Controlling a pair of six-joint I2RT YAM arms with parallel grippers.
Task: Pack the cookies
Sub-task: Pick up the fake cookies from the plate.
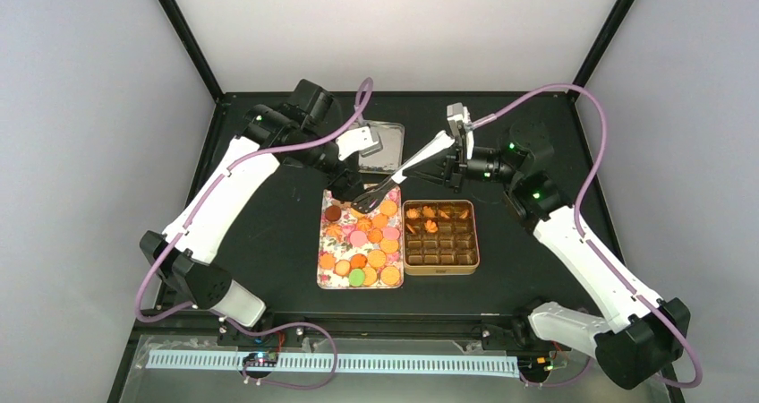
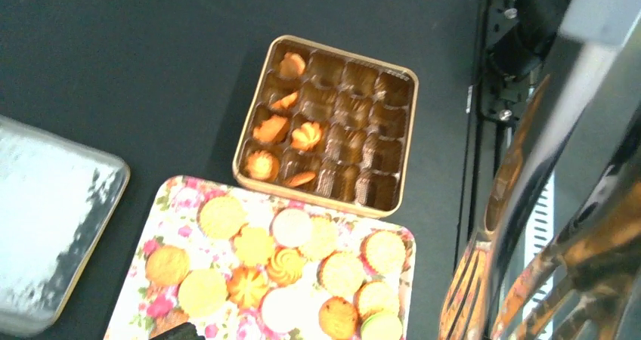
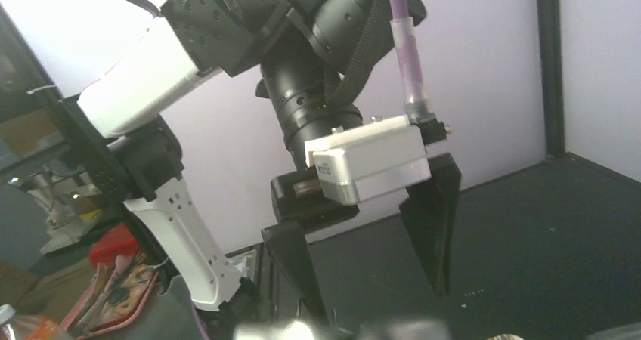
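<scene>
My right claw (image 1: 447, 155) is closed on the handle end of the tongs (image 1: 398, 177). They slant down from it until their tips hover over the far end of the floral tray (image 1: 326, 276). My left claw (image 3: 378, 298) stands wide open and holds nothing, close by the far left corner of that tray.

Most of the cookies (image 1: 362, 242) lie loose on the tray. A few orange ones sit in the far rows of the tin (image 1: 478, 238), and its nearer compartments look bare.

I judge the step in hand to be picking up a cookie with the tongs. The next move calls for a light pinch on one biscuit, a lift, a short carry to the right and a drop into a free compartment.

Room is tight where I work. Tray and tin sit just beside each other, and the tin's raised rim must be cleared. My left arm crowds the far left of the tray, with the silver lid (image 1: 387, 148) just beyond. The desk (image 1: 268, 242) offers open ground left of the tray, where my left claw could retreat.
</scene>
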